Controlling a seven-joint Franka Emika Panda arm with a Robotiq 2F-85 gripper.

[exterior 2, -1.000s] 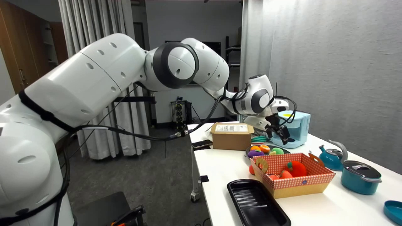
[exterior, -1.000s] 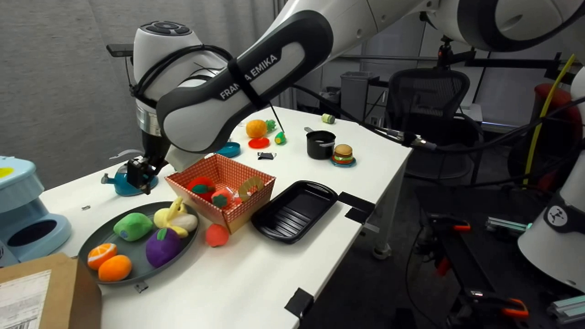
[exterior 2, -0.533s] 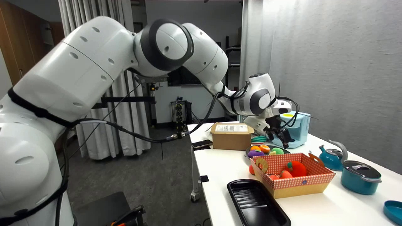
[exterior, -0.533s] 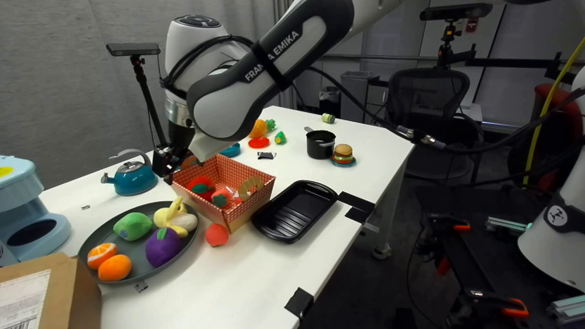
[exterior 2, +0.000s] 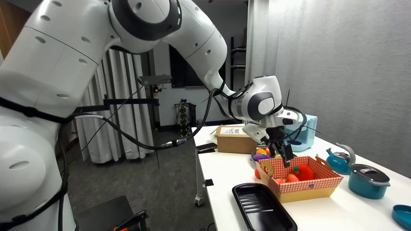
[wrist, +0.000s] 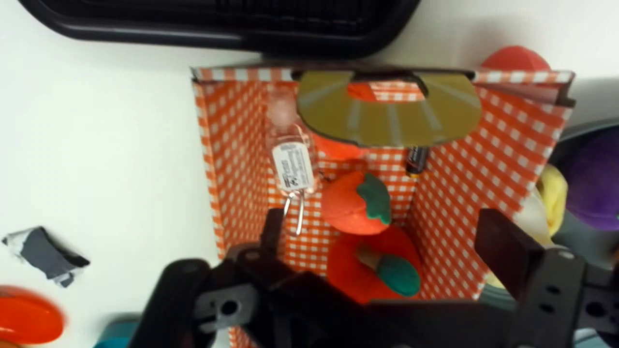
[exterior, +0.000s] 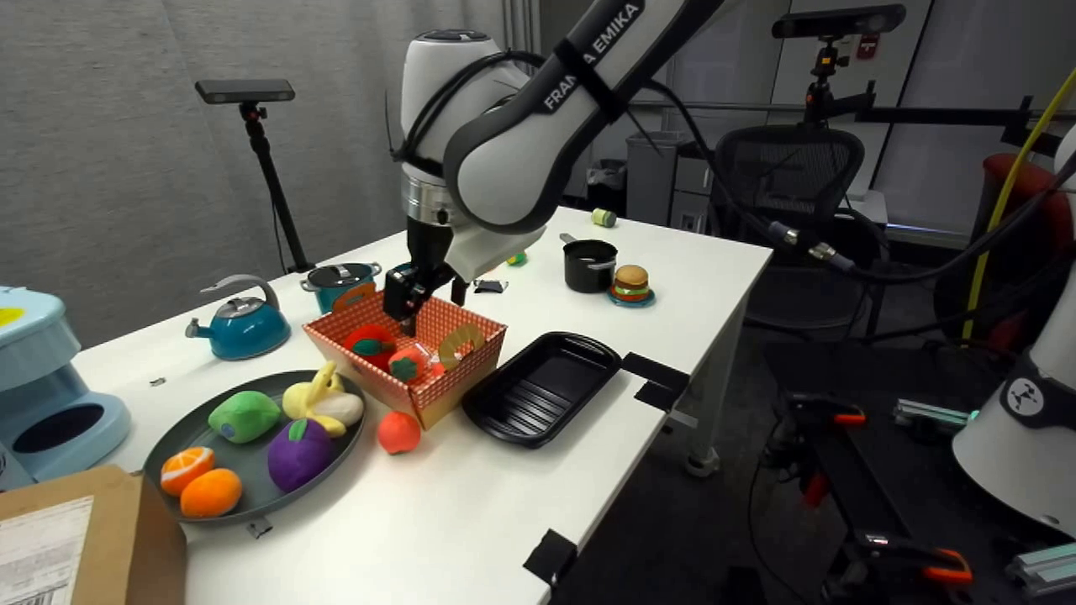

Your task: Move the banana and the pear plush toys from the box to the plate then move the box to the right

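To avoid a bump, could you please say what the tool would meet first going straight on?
Probably the box: in the wrist view, one finger of the tool overlaps its rim. Failing that, a red toy inside; depth is unclear.

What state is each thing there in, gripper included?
Red-checked rectangular cardboard box, upright, open-topped
Round grey plate, loaded
Yellow plush banana, resting on the plate
Green rounded plush pear, resting on the plate
Black gripper, open over the box
Teal round pot, lidded
Teal rounded kettle, lidded
Brown cardboard carton, shut
Black rectangular tray, right side up
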